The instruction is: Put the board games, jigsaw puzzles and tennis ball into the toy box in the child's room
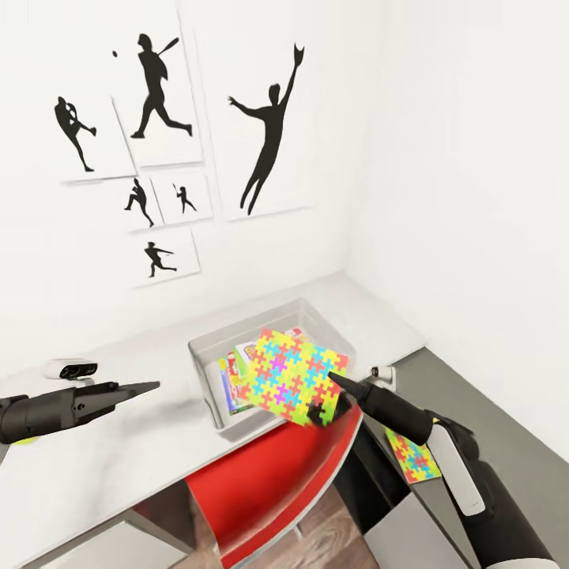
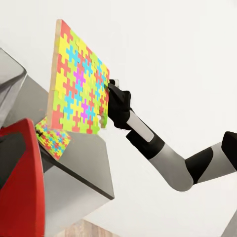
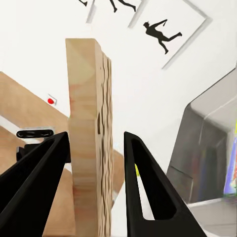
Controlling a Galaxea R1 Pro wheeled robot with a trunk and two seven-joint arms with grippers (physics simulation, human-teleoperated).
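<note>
Gripping jigsaw puzzle (image 1: 294, 375) in right hand (image 1: 332, 395), over toy box (image 1: 207, 359).

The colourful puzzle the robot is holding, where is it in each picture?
Head view: the puzzle sits at the middle, low, over the toy box, held by the right tool.
Left wrist view: it is in the upper left part, tilted.
Right wrist view: you see its wooden edge between the fingers.
Shared landmark: the right tool gripping it.
</note>
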